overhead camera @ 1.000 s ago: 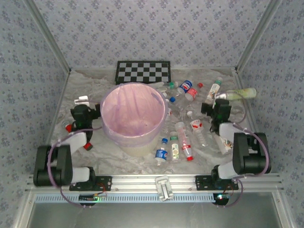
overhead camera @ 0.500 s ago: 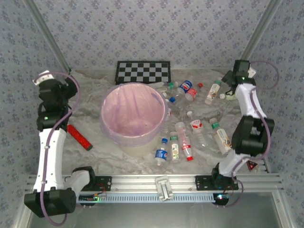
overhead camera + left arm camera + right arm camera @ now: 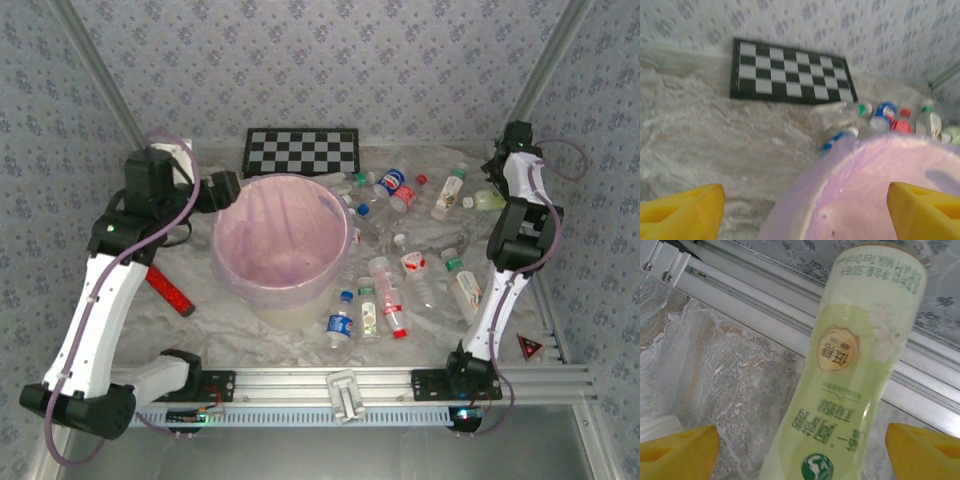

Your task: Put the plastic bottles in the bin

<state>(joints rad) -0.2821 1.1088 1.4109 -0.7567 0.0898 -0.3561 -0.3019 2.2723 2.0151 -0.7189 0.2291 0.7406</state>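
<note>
Far corner: the right pincer [image 3: 802,450] straddles the pale green bottle [image 3: 845,370] with fingers spread and not yet clamped, apparently lining up a grip. The left pincer [image 3: 802,210] hangs unclenched and empty, with the rim of the bin [image 3: 290,312] just beneath it. The other plastic bottles [image 3: 341,325] lie scattered between the two.

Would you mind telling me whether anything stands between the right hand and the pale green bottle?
Nothing visible does. The pale green bottle lies on the table directly between the right hand's fingers, with a gap on either side.
</note>
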